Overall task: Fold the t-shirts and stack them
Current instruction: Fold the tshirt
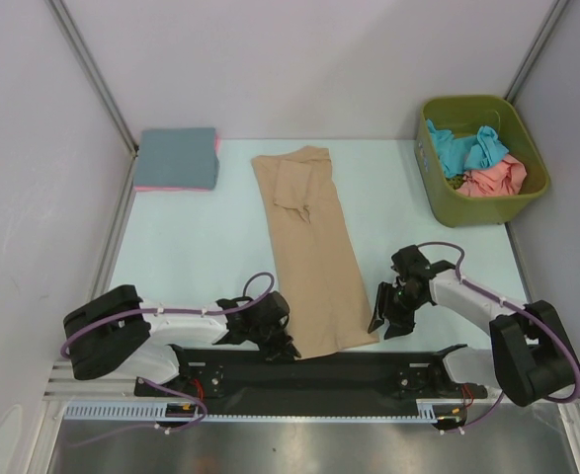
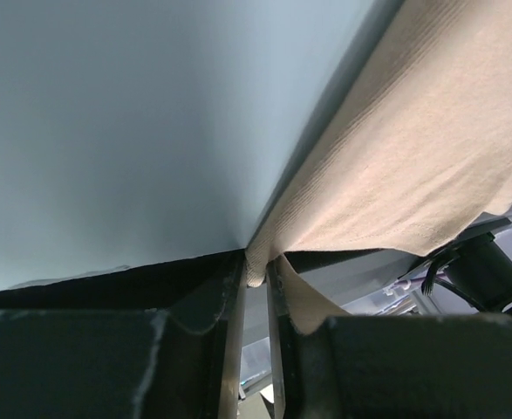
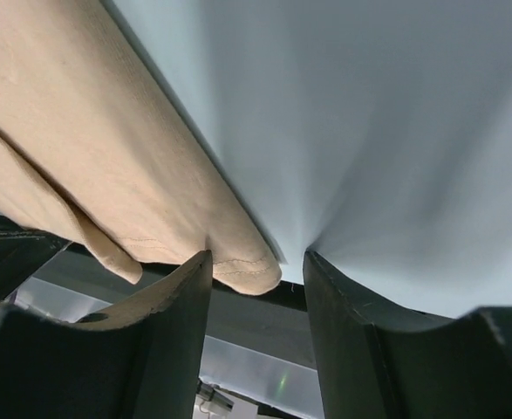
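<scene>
The tan t-shirt [image 1: 307,249] lies as a long folded strip down the middle of the table. My left gripper [image 1: 282,346] is at its near left corner and is shut on the hem [image 2: 257,262], pinched between the jaws. My right gripper [image 1: 386,318] is open, just right of the shirt's near right corner [image 3: 242,269], which lies between the fingertips but is not gripped. A folded slate blue shirt [image 1: 177,155] lies on a pink one [image 1: 171,187] at the far left. Teal [image 1: 464,147] and salmon [image 1: 493,179] shirts lie crumpled in the bin.
The olive-green bin [image 1: 448,199] stands at the far right. Grey walls close in the table on the left, back and right. A black strip [image 1: 309,367] runs along the near edge between the arm bases.
</scene>
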